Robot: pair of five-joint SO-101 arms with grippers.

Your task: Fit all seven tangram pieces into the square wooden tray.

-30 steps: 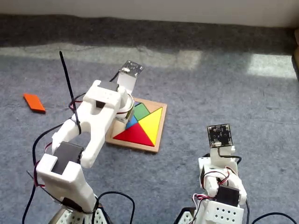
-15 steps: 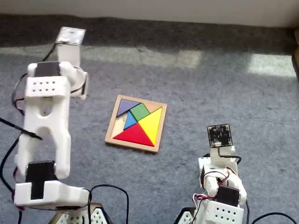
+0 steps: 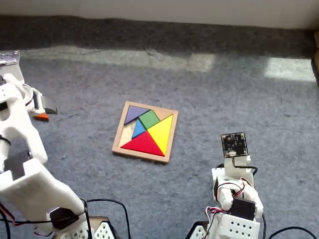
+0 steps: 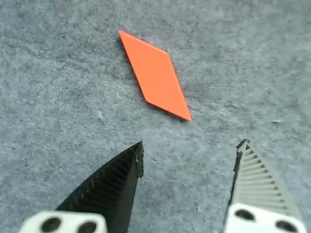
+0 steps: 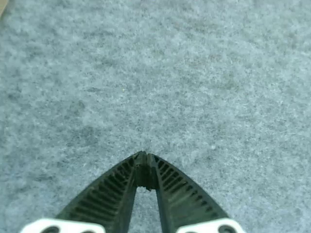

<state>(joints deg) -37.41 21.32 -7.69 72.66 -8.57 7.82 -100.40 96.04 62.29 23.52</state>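
My left gripper (image 4: pixel 190 143) spread wide. Piece (image 4: pixel 154 75) flat on carpet (image 4: pixel 58 97) just ahead, 9 o'clock of tray (image 3: pixel 119 134), well apart. I'd drop straight, straddle narrow width (thin slab: pinch edges low). Right gripper (image 5: pixel 146 155) closed.

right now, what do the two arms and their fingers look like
Both arms are white plastic with black cables at the bases. The left arm has triangular ribbed fingers, one black, one grey. The right arm has two black ribbed fingers, red wiring and a small black square board.
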